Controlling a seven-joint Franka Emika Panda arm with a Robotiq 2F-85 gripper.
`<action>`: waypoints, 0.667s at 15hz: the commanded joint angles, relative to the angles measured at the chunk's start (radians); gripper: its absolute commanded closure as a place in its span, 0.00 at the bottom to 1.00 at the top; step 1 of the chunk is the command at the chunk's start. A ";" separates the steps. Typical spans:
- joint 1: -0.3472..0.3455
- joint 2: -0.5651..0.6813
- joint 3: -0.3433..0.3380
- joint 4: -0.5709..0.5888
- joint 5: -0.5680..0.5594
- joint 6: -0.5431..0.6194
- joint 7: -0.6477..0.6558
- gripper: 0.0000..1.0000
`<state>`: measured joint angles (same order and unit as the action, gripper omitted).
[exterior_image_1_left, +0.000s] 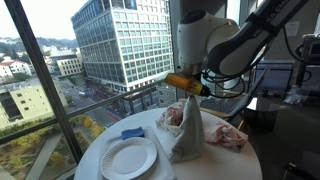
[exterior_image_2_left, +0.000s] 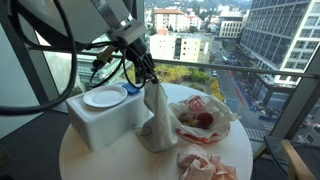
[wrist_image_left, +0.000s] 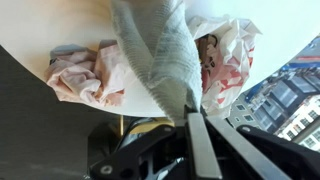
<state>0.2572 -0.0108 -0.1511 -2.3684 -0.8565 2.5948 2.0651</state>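
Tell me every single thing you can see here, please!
Soft grey cloth: one, grey, hanging from the gripper, its lower end on the table.
Crumpled pink-and-white bundles: two, pink and white, on the table beside the grey cloth.
Round white paper plate: one, white, on top of the box.
White foam box: one, white, on the table.
Small blue item: one, blue, beside the plate.
Round white table: one, white, by the window.
Tall buildings: several, pale, outside the window.
Robot gripper: one, black, shut on the top of the grey cloth.
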 joint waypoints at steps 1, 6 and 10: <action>-0.062 -0.038 0.120 -0.072 0.225 0.083 -0.239 0.99; -0.055 -0.034 0.227 -0.112 0.618 -0.057 -0.634 0.99; -0.073 -0.005 0.255 -0.084 0.620 -0.342 -0.673 0.99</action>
<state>0.2160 -0.0198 0.0790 -2.4691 -0.2388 2.4064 1.4294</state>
